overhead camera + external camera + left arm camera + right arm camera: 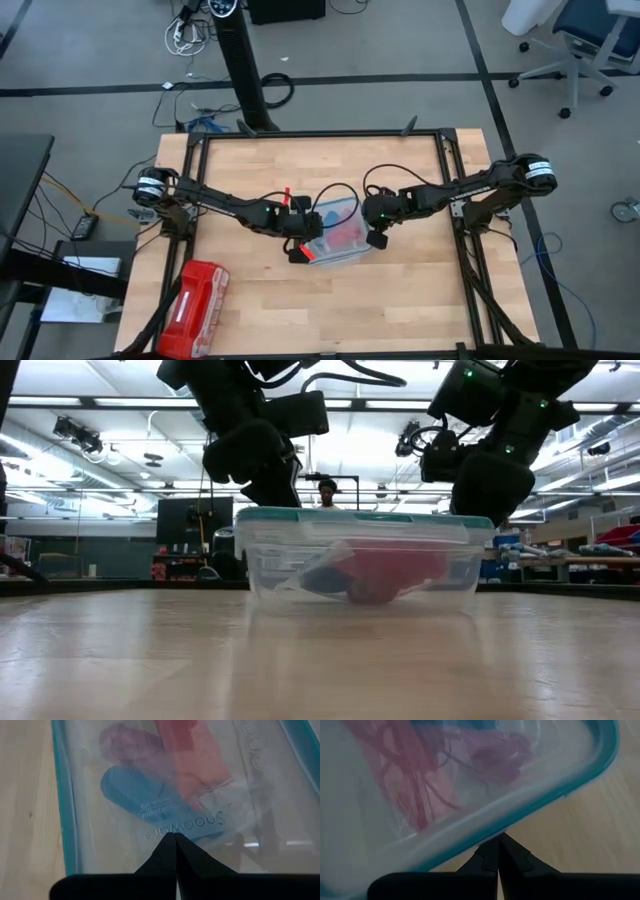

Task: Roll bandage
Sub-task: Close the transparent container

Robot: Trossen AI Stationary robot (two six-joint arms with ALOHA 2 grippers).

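The bandage (131,787) lies sealed inside a lidded clear container (262,565) on the desk (400,300). Both arms hover at it, left gripper (176,840) and right gripper (499,840) closed and empty, probably to unlid it.

Your illumination comes from ceiling strip lights (90,402) at 12 o'clock. Expect backlit silhouetted arms, tabletop (320,660) glare, and blurred wrist views.
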